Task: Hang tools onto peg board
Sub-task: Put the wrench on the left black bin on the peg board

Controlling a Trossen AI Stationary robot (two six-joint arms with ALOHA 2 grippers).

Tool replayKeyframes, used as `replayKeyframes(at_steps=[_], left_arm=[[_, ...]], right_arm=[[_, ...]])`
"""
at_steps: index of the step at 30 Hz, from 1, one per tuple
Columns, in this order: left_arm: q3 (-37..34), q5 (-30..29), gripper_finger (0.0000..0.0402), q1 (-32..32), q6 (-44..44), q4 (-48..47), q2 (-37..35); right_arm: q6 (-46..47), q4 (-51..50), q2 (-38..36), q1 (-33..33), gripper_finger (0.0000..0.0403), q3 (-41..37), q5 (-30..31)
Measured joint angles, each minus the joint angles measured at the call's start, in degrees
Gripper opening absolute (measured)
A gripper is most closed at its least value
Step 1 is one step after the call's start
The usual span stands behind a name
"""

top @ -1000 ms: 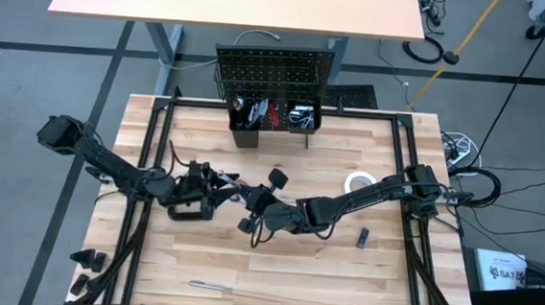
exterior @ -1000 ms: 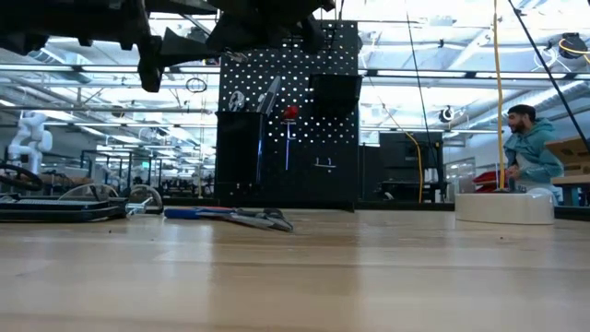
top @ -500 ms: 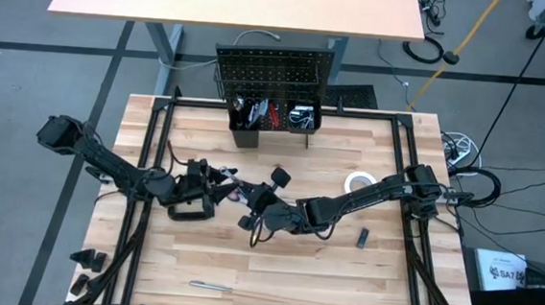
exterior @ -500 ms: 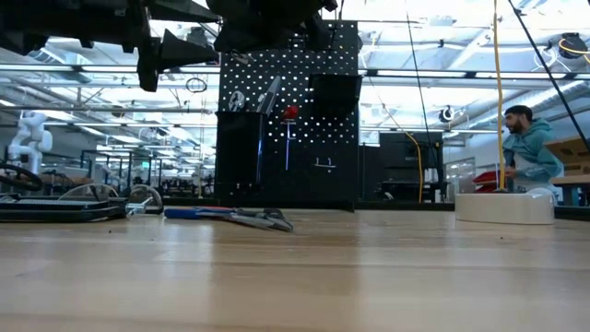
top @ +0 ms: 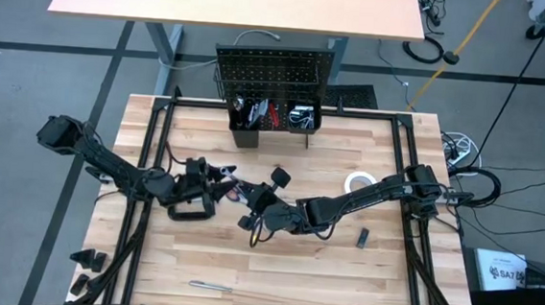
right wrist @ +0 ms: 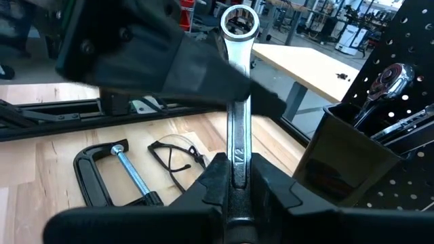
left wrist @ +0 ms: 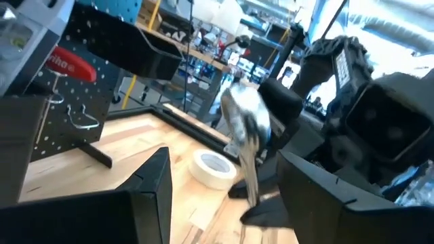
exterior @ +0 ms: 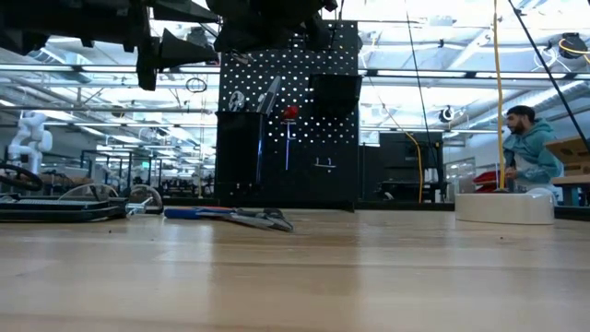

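A silver wrench [right wrist: 237, 102] is held above the table's middle by my right gripper [top: 255, 201], which is shut on it. Its ring end [left wrist: 245, 115] stands between the spread fingers of my open left gripper [left wrist: 224, 159], which comes level from the table's left [top: 220, 181]. One left finger [right wrist: 169, 61] crosses in front of the shaft just below the ring; I cannot tell whether it touches. The peg board [top: 273, 71] stands upright at the table's far edge, with tools in the bins at its foot. My right gripper pinches the wrench's shaft [right wrist: 237, 159] between its two fingers, coming roughly level from the table's right. The wrench runs on out past the fingertips along the fingers, ring end [right wrist: 239, 20] foremost. It is lifted clear of the table.
A black C-clamp [right wrist: 115, 176] and safety glasses [right wrist: 173, 156] lie on the table under the grippers. A white tape roll [top: 359, 183] lies to the right, a small black piece [top: 363, 238] near it, and a metal bit [top: 210, 286] by the near edge. A person [exterior: 530, 148] stands beyond the table.
My left gripper has rolled a little at the wrist around the wrench's ring end, staying in place and open. The wrench and my right gripper have kept still.
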Motion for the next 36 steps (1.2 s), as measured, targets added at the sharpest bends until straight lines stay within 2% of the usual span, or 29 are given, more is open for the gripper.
replayKeyframes(at_steps=[6,12,18,23,25,28,32,36], left_arm=[[0.0,0.1,0.0195,2.3,-1.6,3.8,0.0],[0.0,0.9,0.0195,5.5,-15.4,3.6,1.1],[0.0,7.2,0.0195,9.6,-26.9,3.3,4.8],[-0.6,14.9,0.0195,14.1,-39.7,1.8,10.7],[-2.0,17.9,0.0195,15.7,-45.1,2.7,13.7],[-4.3,23.7,0.0195,17.9,-49.2,10.9,18.1],[-5.1,32.5,0.0195,19.5,-50.1,26.6,25.2],[-5.1,33.7,0.0195,19.6,-53.0,27.8,29.4]], right_arm=[[0.0,0.0,0.0,0.0,0.0029,0.0,-0.3],[1.9,0.3,0.0,-1.1,0.0029,0.0,-1.2],[7.9,-3.1,0.0,-2.8,0.0029,0.0,-1.9],[18.4,-12.4,0.0,-4.2,0.0029,0.0,-8.3],[21.4,-16.1,0.0,-4.2,0.0029,0.0,-8.9],[23.3,-19.0,0.1,-3.5,0.0029,0.0,-8.8],[24.5,-19.9,0.4,-3.1,0.0029,0.0,-8.8],[25.2,-19.7,1.0,-3.2,0.0029,0.0,-10.6]])
